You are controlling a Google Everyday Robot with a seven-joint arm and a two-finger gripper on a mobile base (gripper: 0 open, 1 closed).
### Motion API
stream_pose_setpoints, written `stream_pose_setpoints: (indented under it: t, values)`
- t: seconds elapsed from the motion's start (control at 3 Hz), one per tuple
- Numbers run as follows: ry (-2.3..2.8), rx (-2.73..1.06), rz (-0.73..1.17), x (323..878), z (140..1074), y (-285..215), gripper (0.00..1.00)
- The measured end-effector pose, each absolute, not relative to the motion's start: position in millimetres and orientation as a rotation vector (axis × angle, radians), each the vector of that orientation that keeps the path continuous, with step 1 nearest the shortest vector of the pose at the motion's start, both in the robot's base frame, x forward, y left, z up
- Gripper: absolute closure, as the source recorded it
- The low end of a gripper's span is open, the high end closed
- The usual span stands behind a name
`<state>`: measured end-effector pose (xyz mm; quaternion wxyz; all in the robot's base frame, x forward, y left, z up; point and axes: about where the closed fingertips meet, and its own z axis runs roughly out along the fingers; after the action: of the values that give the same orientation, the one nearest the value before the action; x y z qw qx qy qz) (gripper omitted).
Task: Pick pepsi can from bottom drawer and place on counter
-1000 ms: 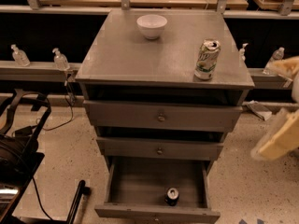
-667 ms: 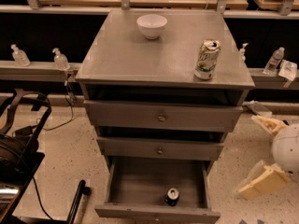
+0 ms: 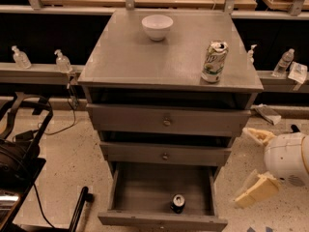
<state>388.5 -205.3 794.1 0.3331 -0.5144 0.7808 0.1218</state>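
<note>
The pepsi can (image 3: 177, 203) stands upright in the open bottom drawer (image 3: 145, 190), near its front panel and a little right of centre. The grey counter (image 3: 145, 57) tops the cabinet, above two shut drawers with round knobs. My gripper (image 3: 243, 166) hangs to the right of the cabinet, outside it, at about the height of the middle drawer. Its tan fingers (image 3: 257, 135) are spread wide apart, point left towards the cabinet and hold nothing.
A white bowl (image 3: 157, 26) sits at the back of the counter and a dented white-and-green can (image 3: 214, 62) at its right front. Small bottles (image 3: 62, 61) stand on a ledge on both sides. Black equipment with cables (image 3: 19, 153) lies on the floor at the left.
My gripper has come further into view at the right, dropping lower and turning so that both fingers show spread apart. The can, drawer and counter objects have not moved.
</note>
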Motion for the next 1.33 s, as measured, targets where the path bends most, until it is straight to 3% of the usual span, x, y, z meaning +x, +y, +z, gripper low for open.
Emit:
stream_pose_setpoints:
  t: [0.67,1.33]
  values:
    - [1.848,-1.127,0.614,394.0,692.8,-159.9,0.0]
    - [1.77,-1.114,0.655,396.2,670.4,-148.5,0.0]
